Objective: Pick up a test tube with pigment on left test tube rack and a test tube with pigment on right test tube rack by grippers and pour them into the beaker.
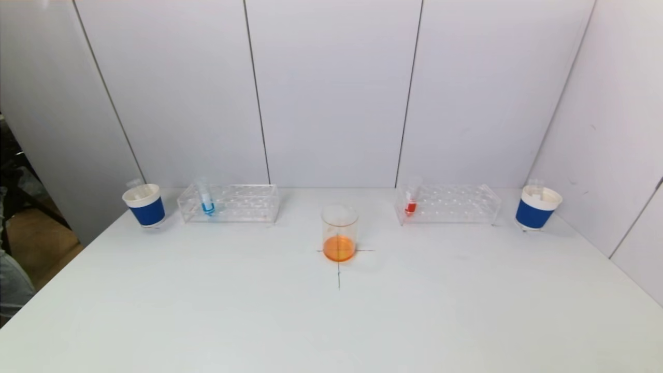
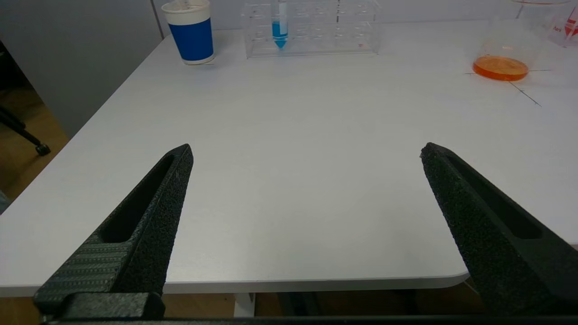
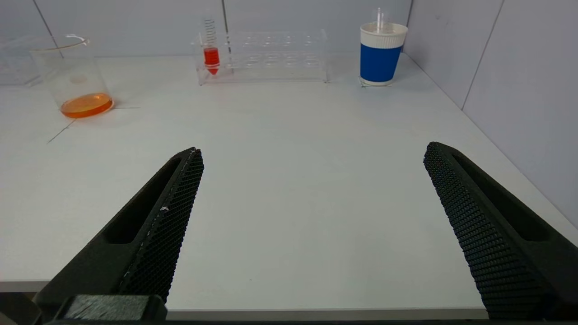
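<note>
A clear beaker [image 1: 339,232] with orange liquid stands on a cross mark at the table's middle. The left clear rack [image 1: 230,203] holds one tube with blue pigment [image 1: 206,199]; it also shows in the left wrist view [image 2: 280,28]. The right clear rack [image 1: 449,203] holds one tube with red pigment [image 1: 412,201], seen in the right wrist view [image 3: 211,54] too. Neither arm shows in the head view. My left gripper [image 2: 306,151] is open and empty over the table's near edge. My right gripper [image 3: 313,151] is open and empty over the near edge too.
A blue-and-white paper cup [image 1: 144,205] stands left of the left rack, another [image 1: 537,207] right of the right rack; each holds an empty tube. White wall panels enclose the back and right. The white table [image 1: 331,321] drops off at the left edge.
</note>
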